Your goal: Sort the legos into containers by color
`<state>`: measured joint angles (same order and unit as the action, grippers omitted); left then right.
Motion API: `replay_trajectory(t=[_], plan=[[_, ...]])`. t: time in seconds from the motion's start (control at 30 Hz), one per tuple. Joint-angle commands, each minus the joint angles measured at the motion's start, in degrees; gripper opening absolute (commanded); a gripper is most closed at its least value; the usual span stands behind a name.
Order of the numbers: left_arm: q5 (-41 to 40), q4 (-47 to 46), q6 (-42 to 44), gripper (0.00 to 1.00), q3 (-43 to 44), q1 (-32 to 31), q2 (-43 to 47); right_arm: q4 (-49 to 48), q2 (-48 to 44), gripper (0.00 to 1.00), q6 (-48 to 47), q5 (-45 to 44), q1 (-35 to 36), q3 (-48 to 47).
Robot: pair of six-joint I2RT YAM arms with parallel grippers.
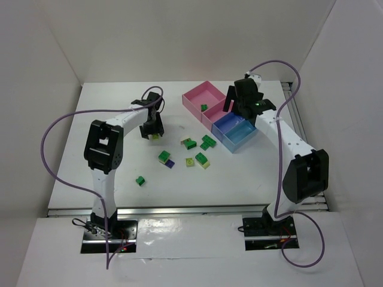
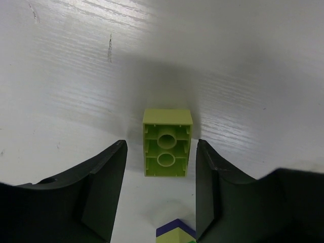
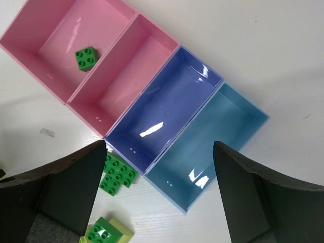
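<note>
While the left end effector (image 2: 161, 147) stands spread about an upturned yellow-green lego (image 2: 166, 152), a purple brick (image 2: 174, 228) lies nearer the robot's base than its fingers.

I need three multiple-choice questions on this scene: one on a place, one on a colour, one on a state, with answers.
1. Which tray holds the green brick? A) large pink tray B) blue C) small pink
2. The lego that the left gripper straddles is: A) red B) yellow-green C) dark blue
3. The left gripper is: A) shut B) open C) out of view
Answers: 1 A, right wrist view shows it there; 2 B, its underside looks yellow-green; 3 B, gaps beside the lego.
</note>
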<state>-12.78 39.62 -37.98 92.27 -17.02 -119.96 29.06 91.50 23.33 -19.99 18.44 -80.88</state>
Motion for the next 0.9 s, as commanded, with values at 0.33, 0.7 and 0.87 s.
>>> replay_trajectory(t=[0.33, 0.7, 0.87], plan=[[7.3, -2.4, 4.6, 0.31, 2.1, 0.3, 3.3, 1.0, -2.6, 0.93, 0.1, -1.8, -0.6, 2.0], [24.8, -9.6, 9.6, 0.21, 8.2, -4.9, 11.9, -0.3, -5.2, 0.93, 0.7, -3.1, -1.1, 5.9], [33.6, -13.2, 8.1, 0.18, 18.5, -8.0, 6.4, 0.9, -9.4, 0.93, 4.5, -7.7, -1.1, 8.8]])
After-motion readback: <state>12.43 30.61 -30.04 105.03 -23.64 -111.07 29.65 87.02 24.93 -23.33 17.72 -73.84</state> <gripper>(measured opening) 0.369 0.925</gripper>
